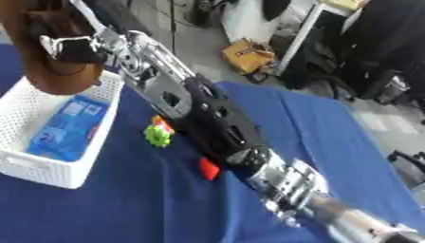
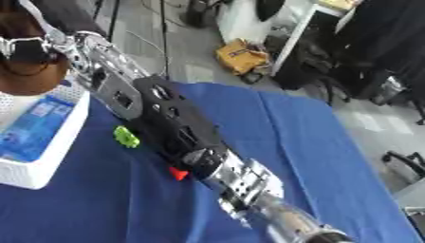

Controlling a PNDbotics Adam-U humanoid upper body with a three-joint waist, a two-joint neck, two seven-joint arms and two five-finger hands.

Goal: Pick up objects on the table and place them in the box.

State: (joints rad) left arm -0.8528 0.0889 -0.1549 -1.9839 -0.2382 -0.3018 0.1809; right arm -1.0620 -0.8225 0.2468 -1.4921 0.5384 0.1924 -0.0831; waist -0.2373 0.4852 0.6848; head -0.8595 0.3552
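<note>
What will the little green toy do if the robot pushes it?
The green toy looks small, so it is probably light and would slide on the blue tablecloth. Its lumpy shape suggests it might tumble rather than roll smoothly.

My right arm stretches from the desk's near right corner diagonally across to its far left corner. At its end my right robot hand (image 1: 73,49) has its fingers curled around a brown object. My left robot hand is out of sight.
</note>
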